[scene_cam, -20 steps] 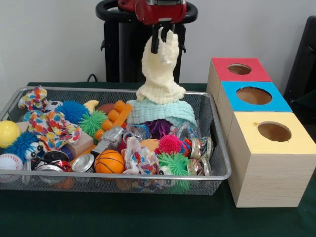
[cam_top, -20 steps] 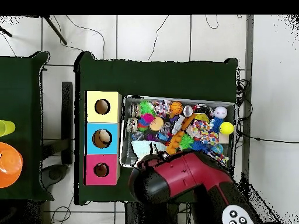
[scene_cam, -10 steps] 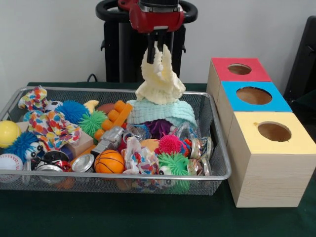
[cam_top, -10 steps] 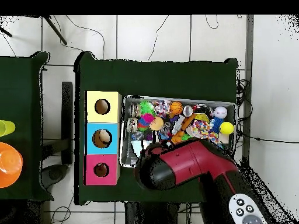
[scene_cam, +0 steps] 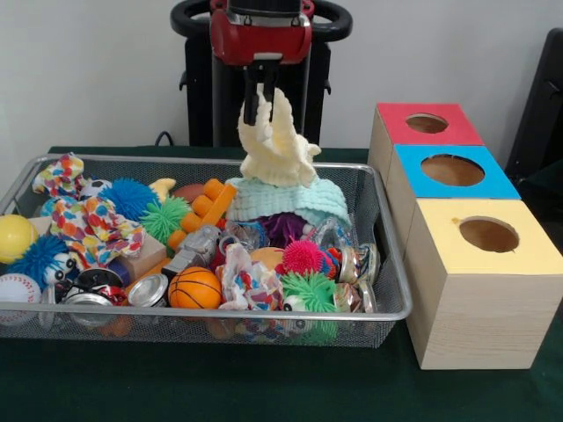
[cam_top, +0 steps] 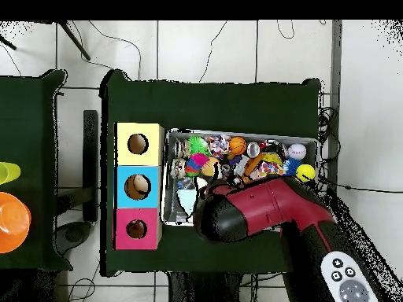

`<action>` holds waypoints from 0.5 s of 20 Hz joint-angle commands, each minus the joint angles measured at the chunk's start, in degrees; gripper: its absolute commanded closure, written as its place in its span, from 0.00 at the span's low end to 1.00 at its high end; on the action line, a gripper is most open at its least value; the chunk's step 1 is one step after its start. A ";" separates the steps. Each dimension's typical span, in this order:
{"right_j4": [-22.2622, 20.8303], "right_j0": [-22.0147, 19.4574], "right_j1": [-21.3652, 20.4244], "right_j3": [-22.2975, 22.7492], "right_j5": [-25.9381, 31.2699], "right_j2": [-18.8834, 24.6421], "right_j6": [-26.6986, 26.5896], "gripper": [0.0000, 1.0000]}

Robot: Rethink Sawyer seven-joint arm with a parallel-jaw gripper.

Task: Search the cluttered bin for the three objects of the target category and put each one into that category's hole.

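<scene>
My pincer (scene_cam: 264, 98) pinches the top of a soft yellow cloth (scene_cam: 274, 149). The cloth hangs over the back of the wire bin (scene_cam: 387, 290), its bottom resting on a pale green cloth (scene_cam: 286, 200). Three boxes with holes (scene_cam: 471, 237) stand beside the bin.

A plain pale wall (scene_cam: 97, 79) fills the front view behind the table (scene_cam: 264, 396), which is draped in dark green cloth. A dark object (scene_cam: 545, 97), partly cut off, stands at the picture's right edge beside the table. From overhead, the table sits on a floor (cam_top: 205, 51) of large light tiles with dark joints, and thin cables (cam_top: 110, 39) trail across them beyond the table. A second green-covered surface (cam_top: 27, 126) lies left of the table, carrying an orange round thing (cam_top: 12, 222) and a yellow-green one (cam_top: 6, 171).
</scene>
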 commanded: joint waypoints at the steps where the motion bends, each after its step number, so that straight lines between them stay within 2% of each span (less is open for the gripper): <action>1: -9.05 1.53 7.54 -4.38 -5.03 -3.64 -0.78 1.00; 7: -8.42 -0.38 9.27 -4.19 -6.28 -2.38 -2.58 1.00; 8: -9.19 0.00 9.13 -4.37 -6.61 -2.81 -2.12 0.00; 10: -10.07 0.69 8.88 -4.43 -7.23 -3.61 -1.11 0.00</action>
